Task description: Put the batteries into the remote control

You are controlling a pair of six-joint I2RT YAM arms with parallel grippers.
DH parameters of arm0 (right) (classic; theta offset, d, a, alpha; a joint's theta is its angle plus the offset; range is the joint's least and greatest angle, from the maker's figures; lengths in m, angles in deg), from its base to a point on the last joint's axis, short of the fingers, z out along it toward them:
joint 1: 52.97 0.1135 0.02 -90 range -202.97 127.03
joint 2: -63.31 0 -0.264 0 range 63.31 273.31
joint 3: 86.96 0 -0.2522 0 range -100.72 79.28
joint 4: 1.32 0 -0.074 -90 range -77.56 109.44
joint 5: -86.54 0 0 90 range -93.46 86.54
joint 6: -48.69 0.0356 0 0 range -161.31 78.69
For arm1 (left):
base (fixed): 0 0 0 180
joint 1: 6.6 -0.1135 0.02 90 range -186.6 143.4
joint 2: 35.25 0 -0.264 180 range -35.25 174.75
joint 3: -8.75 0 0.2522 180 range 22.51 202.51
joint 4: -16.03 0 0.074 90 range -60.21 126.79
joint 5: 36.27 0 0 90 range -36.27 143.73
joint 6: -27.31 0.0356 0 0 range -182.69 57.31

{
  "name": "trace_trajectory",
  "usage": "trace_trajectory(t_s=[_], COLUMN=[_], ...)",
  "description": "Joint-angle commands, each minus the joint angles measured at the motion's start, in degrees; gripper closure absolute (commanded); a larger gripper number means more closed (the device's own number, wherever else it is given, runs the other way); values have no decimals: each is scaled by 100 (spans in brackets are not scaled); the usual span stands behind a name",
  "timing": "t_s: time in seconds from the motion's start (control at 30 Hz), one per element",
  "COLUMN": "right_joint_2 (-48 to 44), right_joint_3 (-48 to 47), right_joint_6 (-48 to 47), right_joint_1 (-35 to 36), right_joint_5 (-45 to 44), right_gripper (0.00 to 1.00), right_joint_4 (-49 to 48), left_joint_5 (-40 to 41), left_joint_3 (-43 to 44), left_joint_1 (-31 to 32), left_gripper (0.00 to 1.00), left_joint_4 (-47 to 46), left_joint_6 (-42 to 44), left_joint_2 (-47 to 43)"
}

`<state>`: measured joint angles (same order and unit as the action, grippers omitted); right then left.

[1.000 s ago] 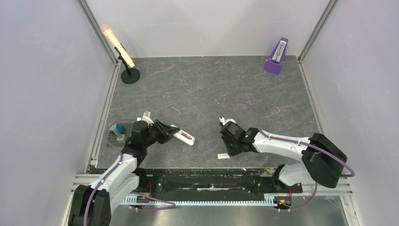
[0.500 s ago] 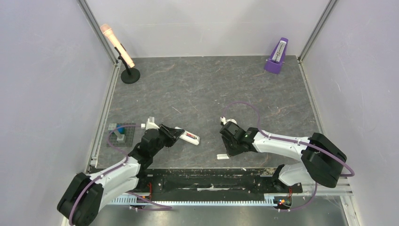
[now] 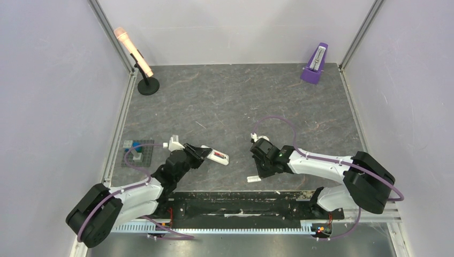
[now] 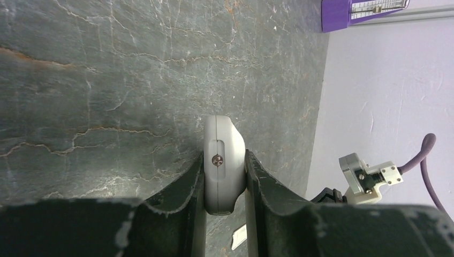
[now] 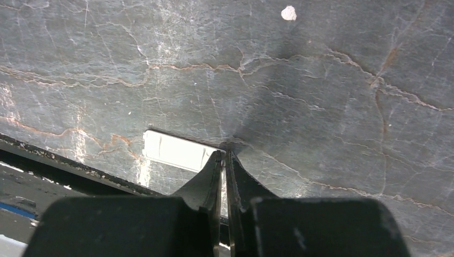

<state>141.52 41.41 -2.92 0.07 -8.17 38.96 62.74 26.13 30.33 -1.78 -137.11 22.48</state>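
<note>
My left gripper (image 3: 202, 155) is shut on the white remote control (image 3: 217, 157) and holds it by one end, low over the table left of centre. A red-orange battery (image 3: 216, 156) shows on the remote's upper face. In the left wrist view the remote (image 4: 224, 160) sits edge-up, clamped between both fingers. A blue toy piece stands on a grey base plate at the far left. My right gripper (image 3: 262, 172) is shut, its tips (image 5: 225, 156) touching the end of a flat white cover (image 5: 176, 150) that lies on the table.
A purple metronome (image 3: 316, 64) stands at the back right and a microphone on a black stand (image 3: 143, 72) at the back left. White walls close in both sides. The table's near edge and black rail (image 5: 64, 166) run just in front of the cover.
My left arm has swung and carried the remote a little to the right, away from the grey base plate. The right gripper and the white cover have stayed put.
</note>
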Motion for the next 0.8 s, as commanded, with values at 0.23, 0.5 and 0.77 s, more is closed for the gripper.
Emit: trace_trajectory(t_s=[0.23,0.5,0.77], right_joint_2=[-6,-138,-228], right_joint_3=[21,-78,-25], right_joint_6=[194,121,-158], right_joint_1=[23,23,23], right_joint_5=[-244,-228,31], right_gripper=[94,69,65], right_joint_4=[114,234,269], left_joint_5=[666,721,680], left_joint_3=[-217,105,653], left_joint_1=[166,173,174], left_gripper=[48,38,35], left_joint_4=[1876,3837,5298], left_joint_6=[-350,-991,-1430], left_joint_2=[-1266,-1739,-1782])
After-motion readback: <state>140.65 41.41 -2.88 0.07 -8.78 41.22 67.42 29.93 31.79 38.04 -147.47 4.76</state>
